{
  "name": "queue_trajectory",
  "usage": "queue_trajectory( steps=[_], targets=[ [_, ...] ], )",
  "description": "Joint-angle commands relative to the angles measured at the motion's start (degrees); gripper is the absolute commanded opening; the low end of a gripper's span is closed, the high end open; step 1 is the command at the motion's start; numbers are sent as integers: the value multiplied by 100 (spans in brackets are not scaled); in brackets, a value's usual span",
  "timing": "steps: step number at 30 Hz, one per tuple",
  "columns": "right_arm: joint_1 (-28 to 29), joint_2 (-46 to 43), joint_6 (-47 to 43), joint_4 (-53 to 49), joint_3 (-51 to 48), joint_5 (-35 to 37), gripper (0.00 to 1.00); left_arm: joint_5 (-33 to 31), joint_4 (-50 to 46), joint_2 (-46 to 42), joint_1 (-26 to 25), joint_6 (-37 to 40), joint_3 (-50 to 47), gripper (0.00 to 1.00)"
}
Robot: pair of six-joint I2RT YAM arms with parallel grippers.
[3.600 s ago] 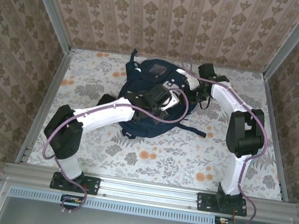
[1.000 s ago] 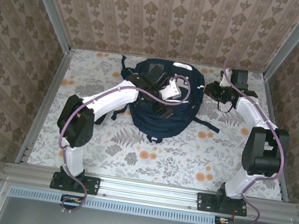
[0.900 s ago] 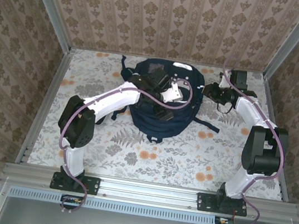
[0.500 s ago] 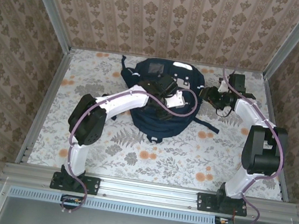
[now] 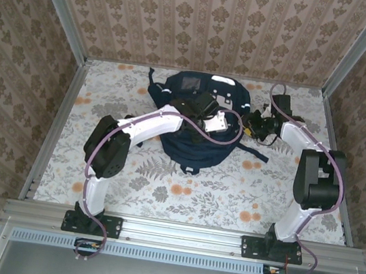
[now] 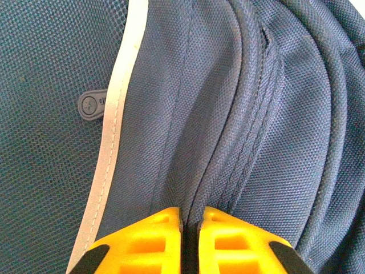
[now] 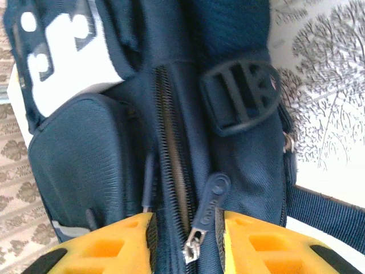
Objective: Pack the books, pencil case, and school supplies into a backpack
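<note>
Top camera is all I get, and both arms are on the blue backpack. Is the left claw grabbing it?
Observer: Yes. In the left wrist view the left claw is pinched shut on a raised fold of the backpack.
Operator: What is the right claw doing?
Observer: In its own wrist view the right claw has its fingers apart, and the zip pull lies between them.
Operator: Is the zip closed up?
Observer: Not fully, it seems. The zipper has its two rows of teeth standing slightly apart beyond the pull.
</note>
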Motion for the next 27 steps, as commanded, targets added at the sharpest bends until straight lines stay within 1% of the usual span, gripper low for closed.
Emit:
queue_trajectory(
  steps=[1, 8, 18, 22, 27],
  targets=[
    [29, 132, 759, 18, -96, 112, 35, -358, 379, -238, 42, -102, 57, 9],
    [55, 370, 1111, 130, -72, 82, 36, -315, 506, -323, 22, -165, -85, 7],
    [57, 732, 1219, 256, 318, 13, 37, -249, 514, -332, -28, -172, -139, 7],
    [57, 733, 1319, 498, 307, -65, 37, -262, 505, -341, -40, -180, -170, 6],
    [63, 784, 1543, 536, 292, -103, 39, -270, 524, -346, -42, -205, -191, 6]
  ],
)
